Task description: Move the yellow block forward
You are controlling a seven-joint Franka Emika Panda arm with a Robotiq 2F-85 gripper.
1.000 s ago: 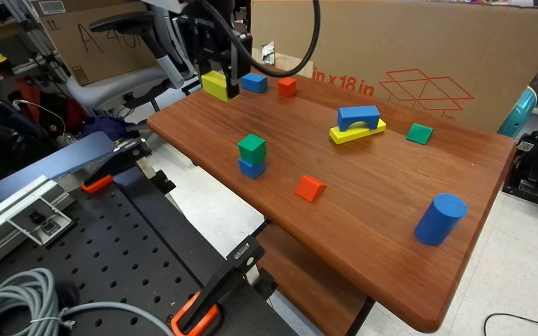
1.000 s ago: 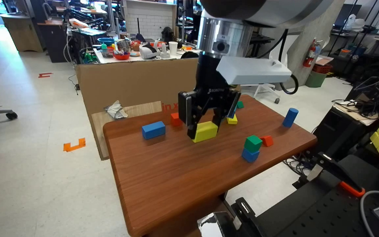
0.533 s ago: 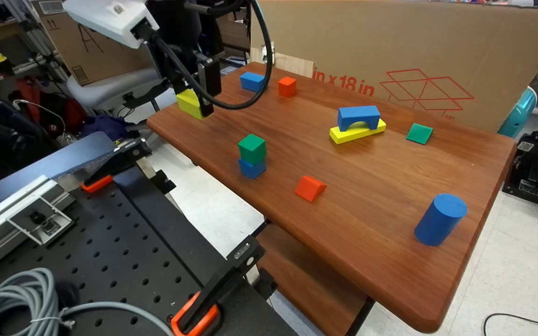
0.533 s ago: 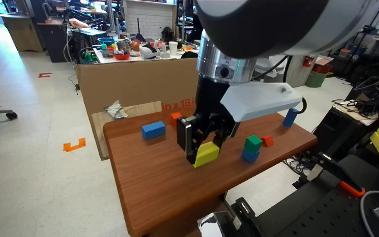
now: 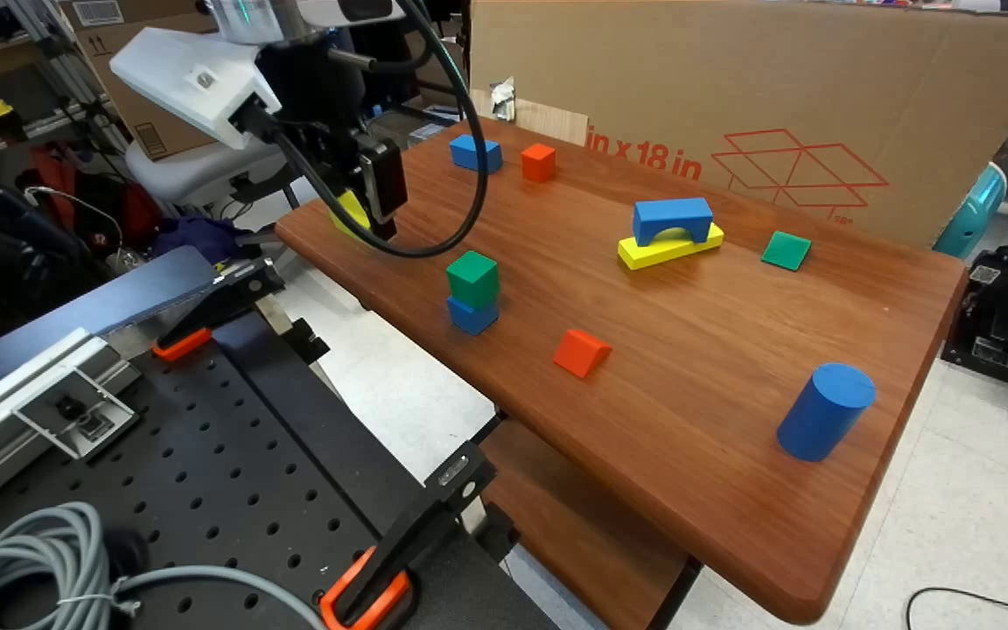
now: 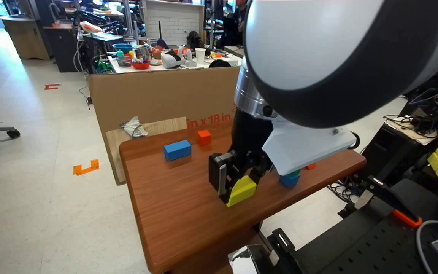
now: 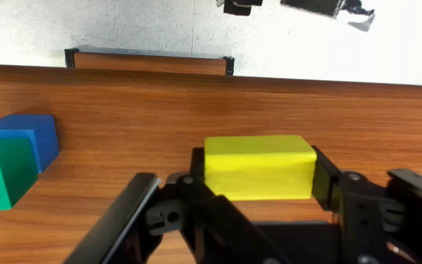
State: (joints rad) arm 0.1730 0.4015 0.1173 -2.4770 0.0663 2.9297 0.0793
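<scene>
The yellow block point(image 7: 258, 176) is gripped end to end between the black fingers of my gripper point(image 7: 260, 168) in the wrist view. The pads touch both short ends of the block. In an exterior view the gripper point(image 6: 240, 188) points almost straight down and holds the yellow block point(image 6: 242, 191) over the wooden table point(image 6: 173, 220), near the long edge facing the black bench. I cannot tell how far the block is above the tabletop. In an exterior view the block point(image 5: 352, 213) is partly hidden behind a finger and the cable.
A green cube point(image 5: 472, 278) sits on a blue cube point(image 5: 472, 316) beside the gripper. An orange-red wedge point(image 5: 581, 353), a blue arch point(image 5: 672, 219) on a yellow bar point(image 5: 666, 251), a blue cylinder point(image 5: 826, 411), a blue block point(image 6: 177, 150) and an orange-red cube point(image 6: 203, 137) stand around.
The gripper has carried the yellow block across the table toward the long edge by the black bench and lower, staying nearly upright as it went. It stays gripped; the other blocks have not moved.
</scene>
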